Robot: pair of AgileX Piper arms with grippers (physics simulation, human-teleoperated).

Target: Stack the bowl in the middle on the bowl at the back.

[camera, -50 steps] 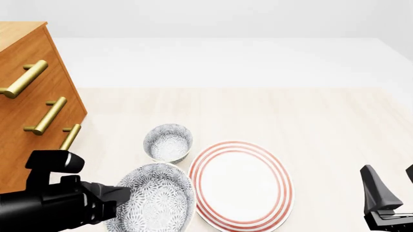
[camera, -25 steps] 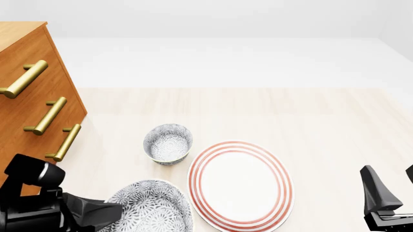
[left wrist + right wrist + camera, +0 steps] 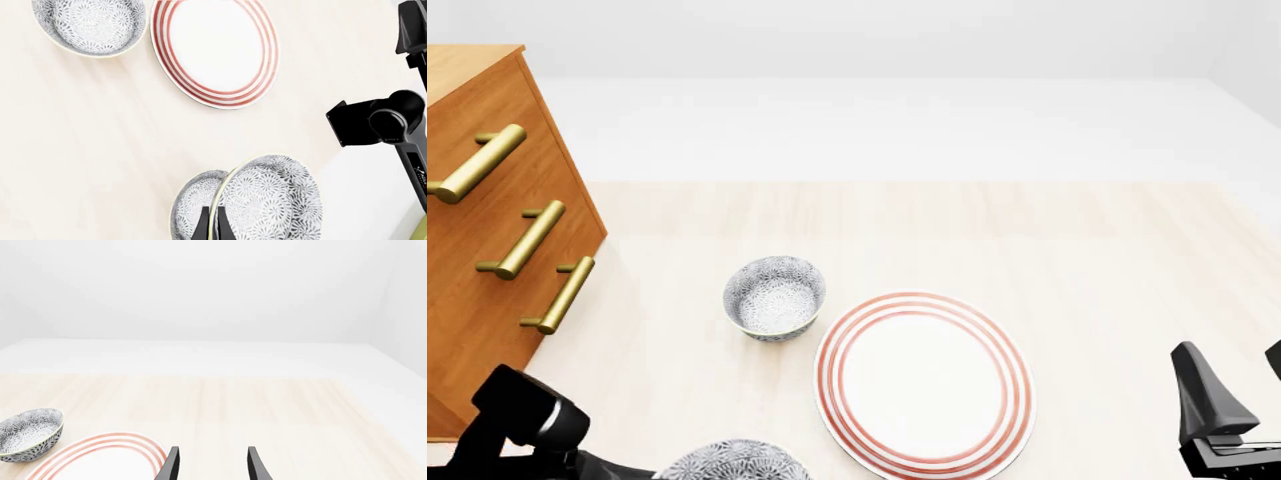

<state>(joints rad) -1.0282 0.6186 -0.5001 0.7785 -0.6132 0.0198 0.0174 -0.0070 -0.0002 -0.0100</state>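
The left gripper (image 3: pixel 211 227) is clamped on the rim of the middle bowl (image 3: pixel 270 200), which shows only at the bottom edge of the front view, lower left. The back bowl (image 3: pixel 774 297) sits left of centre, just beside the plate (image 3: pixel 924 380). The right gripper (image 3: pixel 210 465), lower right, has its jaws apart and empty.

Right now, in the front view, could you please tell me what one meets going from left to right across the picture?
Wooden drawer cabinet → left arm → speckled bowl at the back → red-ringed plate → right pincer.
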